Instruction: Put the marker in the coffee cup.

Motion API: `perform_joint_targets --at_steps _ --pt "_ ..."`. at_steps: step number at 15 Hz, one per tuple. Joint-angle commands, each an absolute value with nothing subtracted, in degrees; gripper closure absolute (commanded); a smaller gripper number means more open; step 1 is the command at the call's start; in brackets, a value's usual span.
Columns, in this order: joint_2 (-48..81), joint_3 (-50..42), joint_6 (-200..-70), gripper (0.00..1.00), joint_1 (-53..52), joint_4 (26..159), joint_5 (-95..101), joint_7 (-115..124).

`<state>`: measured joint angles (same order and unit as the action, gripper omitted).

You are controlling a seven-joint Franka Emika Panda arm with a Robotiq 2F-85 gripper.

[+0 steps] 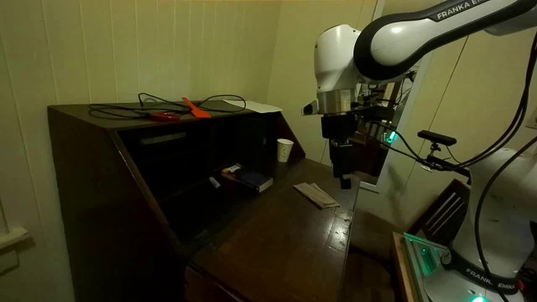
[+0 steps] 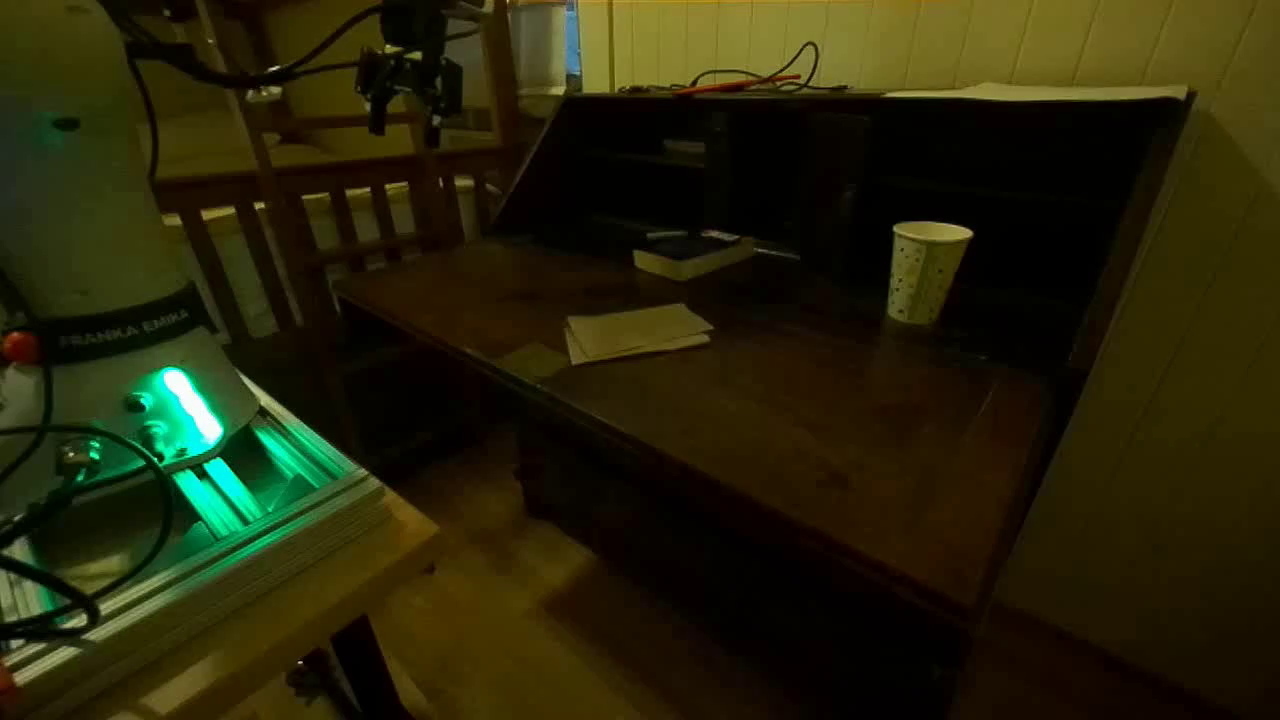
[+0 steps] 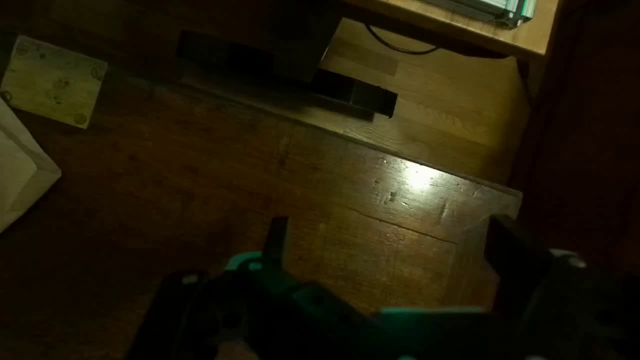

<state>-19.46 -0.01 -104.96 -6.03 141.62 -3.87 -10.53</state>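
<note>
Upper right in an exterior view I see a pale, dark-speckled, tapered paper cup (image 2: pixel 928 278) standing upright; the black fingers (image 3: pixel 515 260) hang spread apart.

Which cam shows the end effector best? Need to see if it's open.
Wrist view: the end effector is close up, if dark, with its fingers clearly apart. Both exterior views show it smaller, fingers pointing down.

the coffee cup (image 2: pixel 928 278), pale with dark dots, is standing upright toward the back of the surface (image 2: pixel 850 420); what may be the marker (image 1: pixel 214 182), short and pale in dim light, is lying well apart from it.
</note>
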Motion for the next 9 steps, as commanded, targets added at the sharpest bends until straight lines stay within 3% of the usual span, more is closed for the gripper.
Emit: perform_joint_targets --at_steps 1,6,9 --pt "-19.44 0.51 -104.81 0.00 -5.49 141.51 -4.02 -10.65" --pt "-19.45 0.51 -104.81 0.00 -5.49 141.51 -4.02 -10.65" --pt "-15.22 1.90 -112.42 0.00 -3.96 138.22 -2.29 -1.66"
